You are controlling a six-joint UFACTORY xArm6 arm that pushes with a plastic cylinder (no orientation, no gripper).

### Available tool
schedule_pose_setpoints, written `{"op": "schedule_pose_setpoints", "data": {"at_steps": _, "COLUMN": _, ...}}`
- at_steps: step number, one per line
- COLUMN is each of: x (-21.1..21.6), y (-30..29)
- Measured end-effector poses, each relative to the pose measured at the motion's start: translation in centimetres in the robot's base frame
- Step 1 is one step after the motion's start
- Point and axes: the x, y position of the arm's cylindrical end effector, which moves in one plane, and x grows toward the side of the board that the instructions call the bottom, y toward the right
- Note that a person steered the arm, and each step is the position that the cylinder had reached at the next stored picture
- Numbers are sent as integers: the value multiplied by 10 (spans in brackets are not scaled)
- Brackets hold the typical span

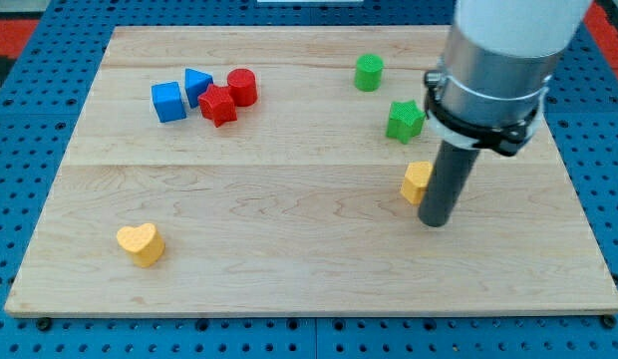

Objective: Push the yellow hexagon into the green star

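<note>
No pincer on this arm, only my tip (436,221) pressed against the view's-right side of the yellow hexagon (416,181). Just above the hexagon, slightly apart, the green star (404,121) on the wooden surface (289,219).

Eight blocks lie on one wooden board (289,259); two are yellow, two green, two red and two blue, since the count by colour runs as follows: two yellow, the yellow hexagon (416,181) and a yellow heart (141,243); two green, the green star (405,121) and a green cylinder (369,73); two red, a red star (218,105) and a red cylinder (242,87); two blue, a blue cube (168,102) and a blue triangle (197,85); that makes eight blocks; four colours, two blocks of each; one arm with one rod, ending in my tip (436,223).
</note>
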Motion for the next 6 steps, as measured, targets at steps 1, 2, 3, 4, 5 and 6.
{"op": "schedule_pose_setpoints", "data": {"at_steps": 1, "x": -22, "y": -5}}
{"op": "schedule_pose_setpoints", "data": {"at_steps": 2, "x": -49, "y": -4}}
{"op": "schedule_pose_setpoints", "data": {"at_steps": 3, "x": -18, "y": 25}}
{"op": "schedule_pose_setpoints", "data": {"at_steps": 4, "x": -23, "y": 25}}
{"op": "schedule_pose_setpoints", "data": {"at_steps": 5, "x": -38, "y": 7}}
{"op": "schedule_pose_setpoints", "data": {"at_steps": 6, "x": -54, "y": 9}}
